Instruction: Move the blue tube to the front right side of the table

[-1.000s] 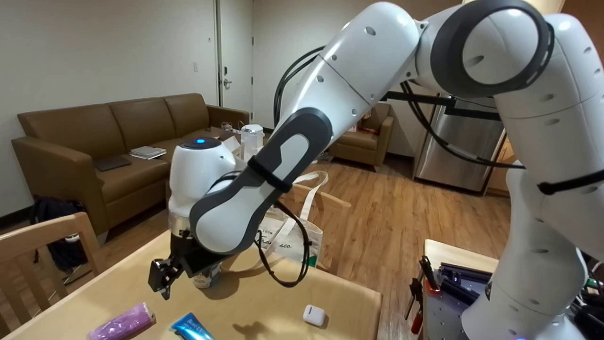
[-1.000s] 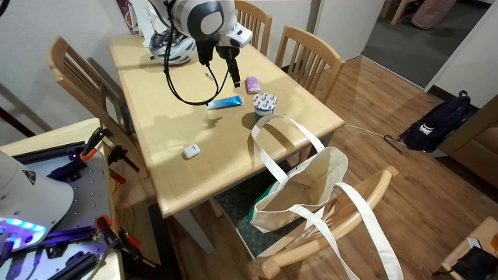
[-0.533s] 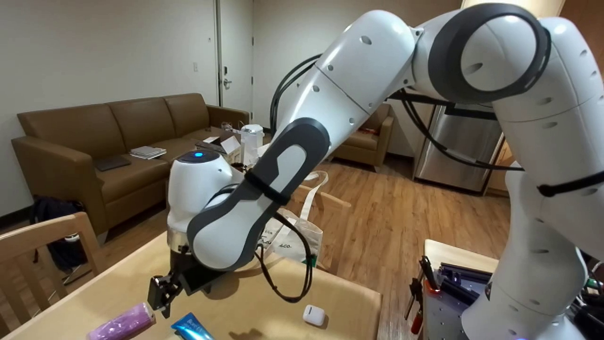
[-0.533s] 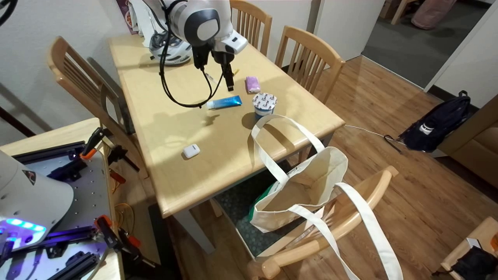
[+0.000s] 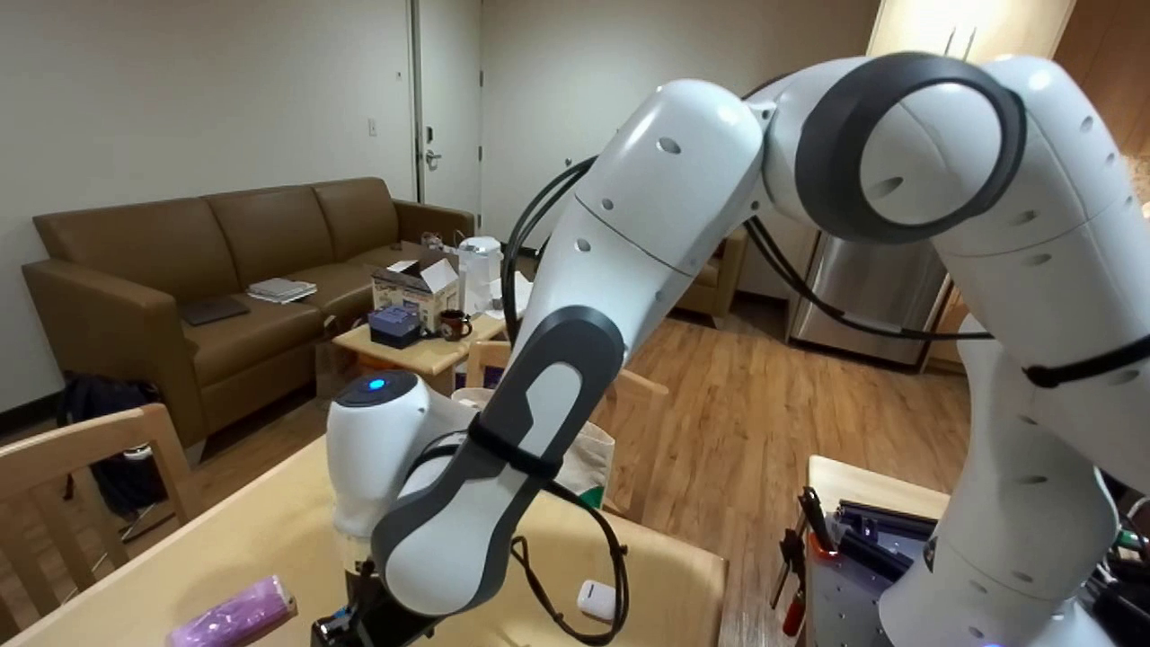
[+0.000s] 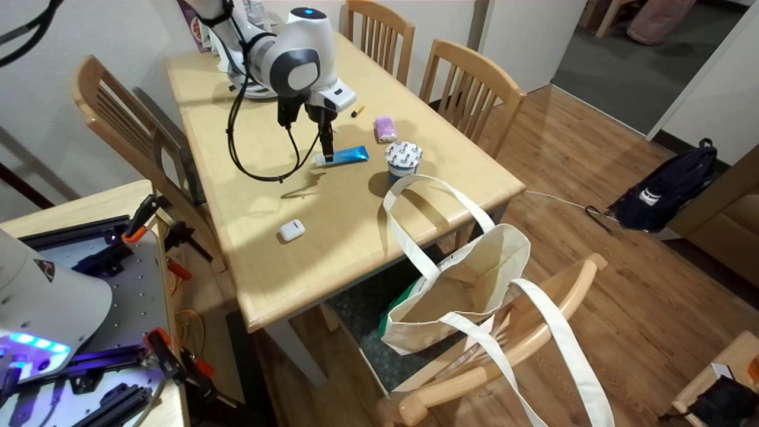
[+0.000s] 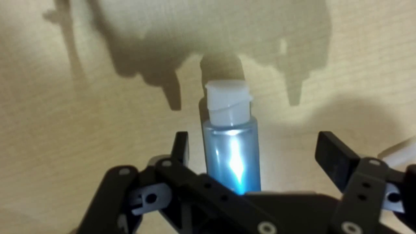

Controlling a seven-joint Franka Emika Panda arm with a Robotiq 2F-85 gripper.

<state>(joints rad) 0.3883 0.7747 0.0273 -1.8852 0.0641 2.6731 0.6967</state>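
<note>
I am hovering over the blue squeeze tube (image 7: pixel 232 159), holding my fingers (image 7: pixel 336 161) spread wide and released, grasping nothing. The tube is lying flat on the pale wooden counter (image 6: pixel 344 237). In an exterior view its white cap (image 7: pixel 228 103) is pointing left and its blue tail is pointing right, toward the patterned-lid cup (image 6: pixel 404 159); the purple packet (image 6: pixel 385 128) is lying farther off to the right, and the white earbud case (image 6: pixel 292 230) is sitting near, to the left.

In the wrist view the tube is running between my fingers but appearing nearer the left one, so I am judging that a slight shift left is needed first; otherwise that finger would be bumping it early and swinging it round.

My shadows (image 7: pixel 172 92) are falling on the counter apart from my fingers, so I am reckoning on some descent. I am meaning to go straight down, stopping before pressing on the wood, then closing gently on the rounder body just behind the cap, where it is probably firmest. I am watching a pale object (image 7: pixel 399 154) at the right, too cut off for naming, so that my right finger is clearing it. I am planning to lift only once both sides are bearing evenly.
</note>
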